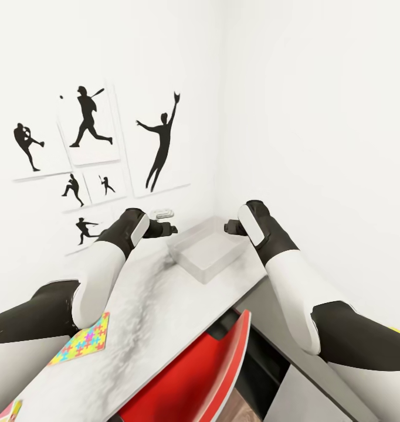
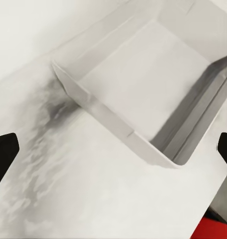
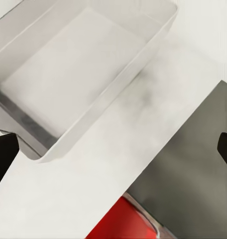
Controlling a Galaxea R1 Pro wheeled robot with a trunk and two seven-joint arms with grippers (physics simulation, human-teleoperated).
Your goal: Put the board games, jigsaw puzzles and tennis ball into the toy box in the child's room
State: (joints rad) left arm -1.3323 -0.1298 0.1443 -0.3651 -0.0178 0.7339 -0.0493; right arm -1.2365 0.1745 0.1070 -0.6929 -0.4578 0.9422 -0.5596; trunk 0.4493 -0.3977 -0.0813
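The toy box is a shallow light grey tray on the table near the room's corner. Its inside shows bare in the left wrist view and the right wrist view. My left gripper hovers just left of it, open and holding nothing. My right gripper hovers at its right side, also open with nothing in it. One jigsaw puzzle lies on the near left of the table, partly under my left arm. A second jigsaw puzzle peeks in at the bottom left corner.
A red chair stands tucked against the table's front edge, under my arms. The lower dark grey section adjoins the table on the right. White walls close in behind and to the right, with black baseball silhouettes on the left wall.
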